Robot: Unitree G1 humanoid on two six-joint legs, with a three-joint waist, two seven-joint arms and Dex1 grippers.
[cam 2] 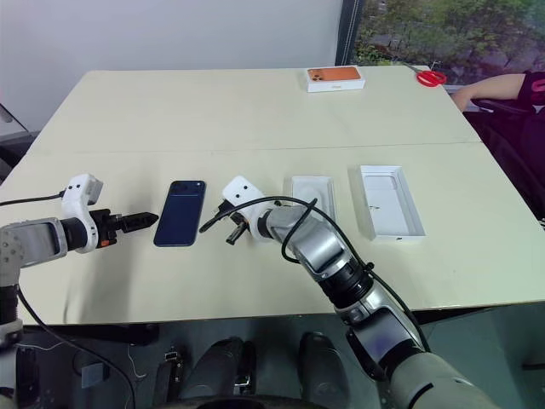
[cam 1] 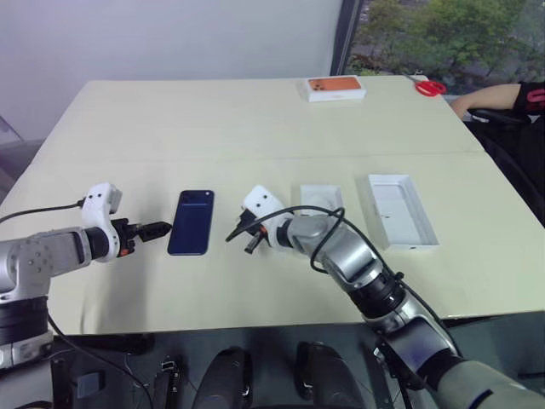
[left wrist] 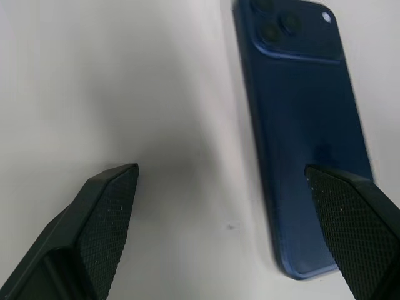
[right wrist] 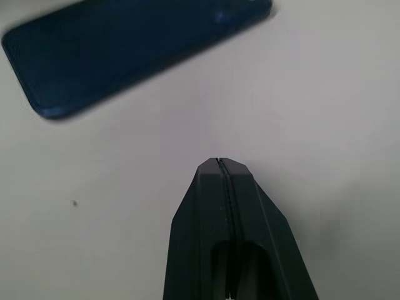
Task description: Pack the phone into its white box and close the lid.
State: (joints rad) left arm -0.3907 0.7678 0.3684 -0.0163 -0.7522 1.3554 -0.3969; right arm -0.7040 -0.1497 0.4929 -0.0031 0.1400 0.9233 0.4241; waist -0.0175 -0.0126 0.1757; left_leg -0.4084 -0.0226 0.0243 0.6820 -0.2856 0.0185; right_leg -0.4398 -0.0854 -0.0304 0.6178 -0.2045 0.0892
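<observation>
Phone [cam 1: 192, 221] is lying flat on the cream worktop [cam 1: 255, 119], camera bump at the far end, back side up, with bare surface all around its edges. From the head views, the left claw [cam 1: 162, 228] sits just off the phone's left long edge, level with its lower half, not touching as far as I can see. The right claw [cam 1: 241, 236] hangs near the phone's right edge with a strip of bare worktop between. Further right there's a flat white insert [cam 1: 321, 198], partly behind the right arm, then a white tray [cam 1: 401, 210] lying open side up, well apart from the phone. An orange-topped box [cam 1: 335, 88] and red scissors [cam 1: 431, 88] sit way back near the far edge, and a person's arm [cam 1: 490, 98] rests at the far right corner.

Left wrist view: both fingers [left wrist: 103, 219] are spread wide with worktop and part of the phone's long edge between them in the picture; one finger overlaps the phone's near corner in the picture, can't tell if it touches.

Right wrist view: the fingers [right wrist: 228, 231] are pressed tight together, gripping nothing, tip short of the phone's long edge.
</observation>
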